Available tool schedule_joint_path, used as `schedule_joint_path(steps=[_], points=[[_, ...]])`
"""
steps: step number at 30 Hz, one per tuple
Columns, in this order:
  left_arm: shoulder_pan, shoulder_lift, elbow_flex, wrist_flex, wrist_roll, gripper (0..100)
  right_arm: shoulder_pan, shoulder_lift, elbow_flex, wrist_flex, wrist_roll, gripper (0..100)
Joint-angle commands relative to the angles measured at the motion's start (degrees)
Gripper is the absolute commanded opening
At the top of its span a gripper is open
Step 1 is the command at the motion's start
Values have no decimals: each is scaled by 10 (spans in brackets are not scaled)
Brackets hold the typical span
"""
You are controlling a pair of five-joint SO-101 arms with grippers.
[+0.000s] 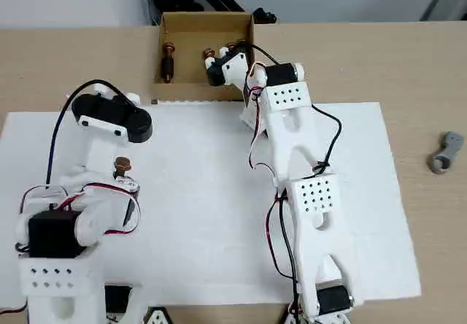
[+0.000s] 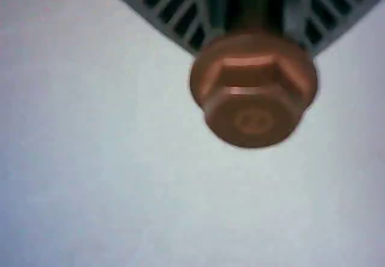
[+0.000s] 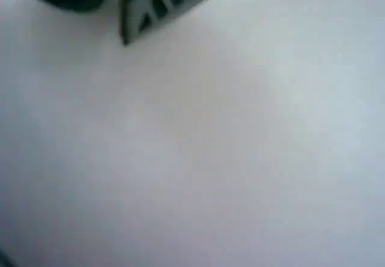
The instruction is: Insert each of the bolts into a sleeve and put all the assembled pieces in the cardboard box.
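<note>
nearest, the left gripper [image 2: 252, 3] clamps a copper bolt [image 2: 252, 92] by its shank, head free, over the white sheet [image 1: 197, 193]. farther off, the right gripper [image 1: 219, 67] sits over the sheet in front of the cardboard box [image 1: 206, 23], apart from an assembled piece [image 1: 168, 61] lying inside it; whether it grips anything i cannot tell.

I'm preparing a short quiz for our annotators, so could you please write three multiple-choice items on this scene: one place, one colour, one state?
1. Where is the grey part? A on the bare table beside the white mat; B on the mat; C on the floor.
2. The bolt is: A blue; B copper-brown; C green.
3. The left gripper is: A open, empty; B shut on the bolt; C shut on nothing.
Answers: 1 A, wood lies under it; 2 B, its head shows that tone; 3 B, fingers flank its shaft.
</note>
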Motion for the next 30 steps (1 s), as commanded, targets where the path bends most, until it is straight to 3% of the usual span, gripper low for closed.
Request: schedule_joint_path(steps=[1,8,11,18,30], points=[[-4,-8,-4,-13,4,8,18,30,3,15,1,0],[-4,-8,-4,-11,4,8,15,28,-1,17,0,3],[-4,-8,-4,-12,4,8,7,1,0,17,-33,2],[-4,-8,-4,-11,4,8,-13,-118,3,17,-122,2],[-4,-8,-5,-14,4,8,-22,-326,4,17,-186,2]])
